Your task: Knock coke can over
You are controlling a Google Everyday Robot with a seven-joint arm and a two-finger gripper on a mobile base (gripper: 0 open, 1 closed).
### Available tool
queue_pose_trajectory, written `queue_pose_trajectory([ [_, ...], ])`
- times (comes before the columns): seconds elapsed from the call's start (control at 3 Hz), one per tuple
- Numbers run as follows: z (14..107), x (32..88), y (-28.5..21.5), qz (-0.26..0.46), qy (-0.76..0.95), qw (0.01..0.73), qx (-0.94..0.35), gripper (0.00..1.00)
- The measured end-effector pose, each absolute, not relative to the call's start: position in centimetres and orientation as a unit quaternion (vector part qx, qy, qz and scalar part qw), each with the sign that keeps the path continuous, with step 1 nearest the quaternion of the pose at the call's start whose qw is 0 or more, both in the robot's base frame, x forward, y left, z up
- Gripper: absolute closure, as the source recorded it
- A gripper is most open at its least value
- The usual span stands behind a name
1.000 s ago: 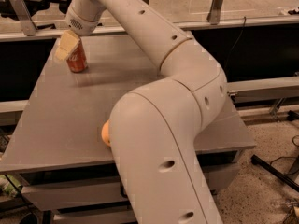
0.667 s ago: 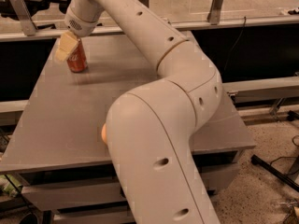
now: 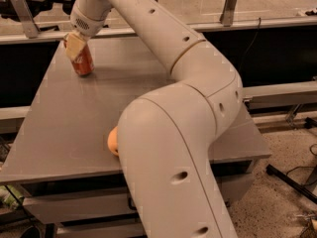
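Observation:
The coke can [image 3: 83, 63] is a small red can at the far left of the grey table [image 3: 64, 118]. It stands leaning slightly, its top toward the left. My gripper [image 3: 75, 45] is at the can's top, touching its upper left side and hiding the lid. My arm reaches across the table from the lower right.
An orange fruit [image 3: 113, 142] lies near the table's front edge, mostly hidden behind my arm. A rail with metal posts [image 3: 229, 5] runs behind the table. Black cables [image 3: 297, 175] lie on the floor at the right.
The gripper stays at the can's top. The can has barely shifted. The arm's near link has moved slightly.

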State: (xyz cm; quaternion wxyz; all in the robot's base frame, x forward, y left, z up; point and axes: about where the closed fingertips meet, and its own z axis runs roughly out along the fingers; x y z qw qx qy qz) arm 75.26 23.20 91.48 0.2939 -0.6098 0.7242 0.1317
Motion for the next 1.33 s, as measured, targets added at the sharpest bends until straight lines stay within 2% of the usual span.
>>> queue_pose_trajectory([
  [0.33, 93.6, 73.8, 20.9, 0.111, 0.706, 0.313, -0.625, 0.9],
  [0.67, 96.8, 70.0, 16.0, 0.081, 0.673, 0.315, -0.664, 1.0],
  [1.33, 97.3, 66.1, 11.1, 0.034, 0.621, 0.243, -0.744, 1.0],
])
